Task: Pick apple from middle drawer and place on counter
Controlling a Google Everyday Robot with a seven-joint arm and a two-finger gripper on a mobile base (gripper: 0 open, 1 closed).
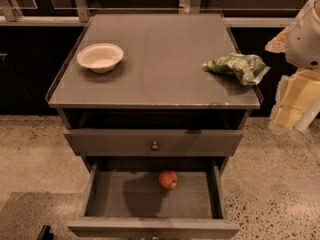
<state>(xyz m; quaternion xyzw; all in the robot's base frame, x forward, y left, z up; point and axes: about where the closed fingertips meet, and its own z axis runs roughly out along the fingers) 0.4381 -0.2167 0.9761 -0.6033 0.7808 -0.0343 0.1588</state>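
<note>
The apple [168, 179] is small and red-orange. It lies on the floor of the pulled-out middle drawer [125, 199], near its back wall, right of centre. The counter [160, 69] is the grey-brown slab on top of the cabinet. My gripper [290, 119] hangs at the far right edge of the camera view, beside the counter's right side. It is above the floor, well away from the apple, and holds nothing that I can see.
A white bowl [100, 57] stands on the counter's left side. A green-and-white snack bag [236, 66] lies at its right edge. Above the open drawer is a drawer panel with a round knob [155, 145]. Speckled floor surrounds the cabinet.
</note>
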